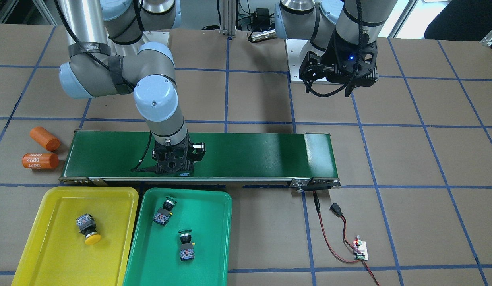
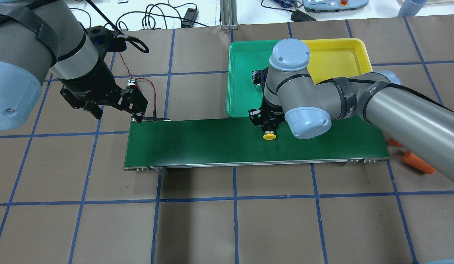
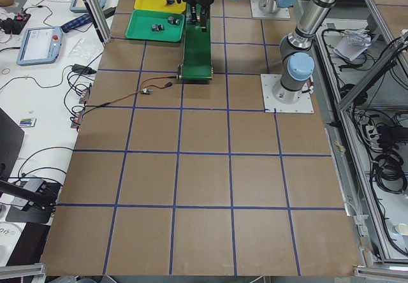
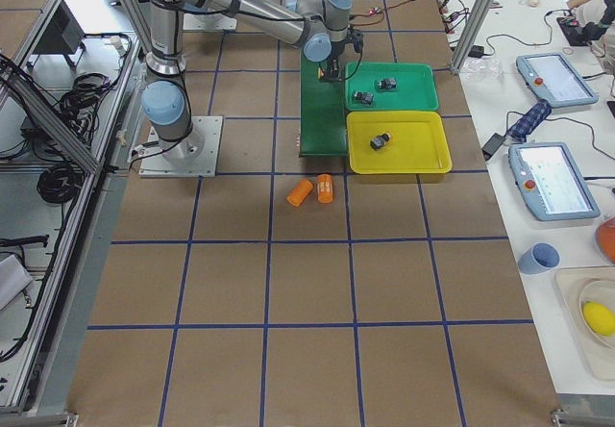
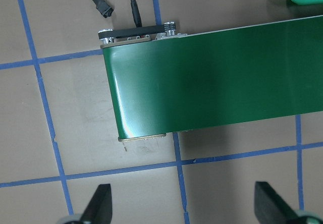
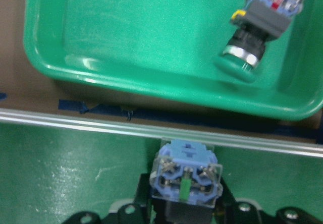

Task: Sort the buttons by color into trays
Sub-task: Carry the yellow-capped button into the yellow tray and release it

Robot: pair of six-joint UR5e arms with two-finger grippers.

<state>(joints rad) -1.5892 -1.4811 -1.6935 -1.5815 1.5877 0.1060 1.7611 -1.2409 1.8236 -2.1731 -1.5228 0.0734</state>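
My right gripper (image 2: 268,124) stands over the conveyor belt's far edge, shut on a yellow-capped button (image 2: 270,136). Its blue-grey contact block (image 6: 187,176) sits between the fingers in the right wrist view. I cannot tell whether it rests on the belt. The yellow tray (image 1: 51,198) holds one yellow button (image 1: 88,229). The green tray (image 1: 218,222) holds two green buttons (image 1: 163,211) (image 1: 186,245), one of them showing as a green button (image 6: 257,32) in the right wrist view. My left gripper (image 5: 182,206) hangs open above the belt's other end, holding nothing.
The dark-green conveyor belt (image 1: 250,155) runs across the table beside both trays. Two orange cylinders (image 1: 45,138) (image 1: 40,161) lie off its end near the yellow tray. A small circuit board (image 1: 360,250) with red wires lies by the opposite end.
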